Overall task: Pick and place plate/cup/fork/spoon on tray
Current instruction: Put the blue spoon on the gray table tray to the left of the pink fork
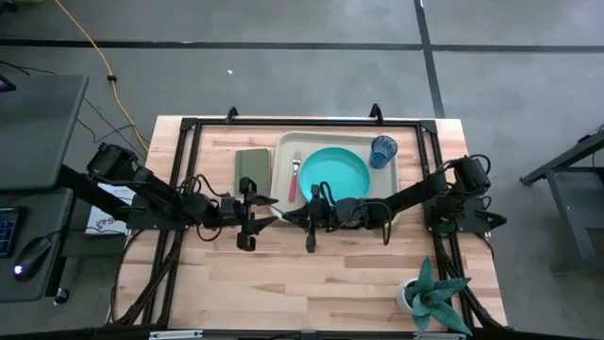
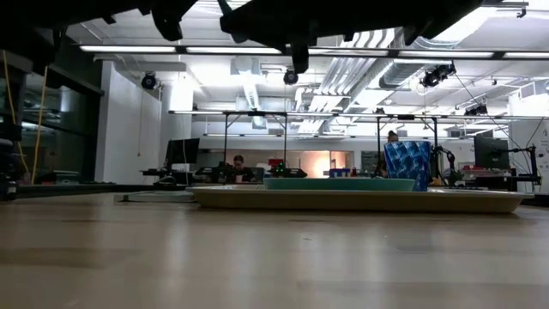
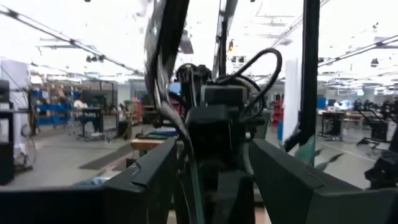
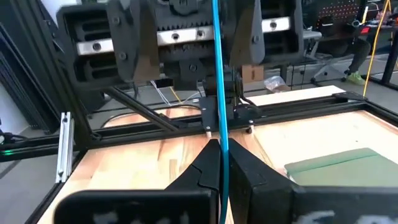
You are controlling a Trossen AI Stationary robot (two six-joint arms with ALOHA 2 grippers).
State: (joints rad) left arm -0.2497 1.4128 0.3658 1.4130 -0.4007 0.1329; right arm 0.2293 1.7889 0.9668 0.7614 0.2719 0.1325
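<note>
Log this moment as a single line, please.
right end effector: shut on spoon | left end effector: open | plate, cup, fork: on tray

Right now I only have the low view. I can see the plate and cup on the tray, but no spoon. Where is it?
Observer: The right gripper is shut on the spoon, pinching its blue handle.
Operator: What's the left gripper doing?
Observer: The left gripper is open, facing the right one closely, raised over bare table.
Operator: And the fork?
Observer: The fork lies on the tray, between the plate and the olive pad.
</note>
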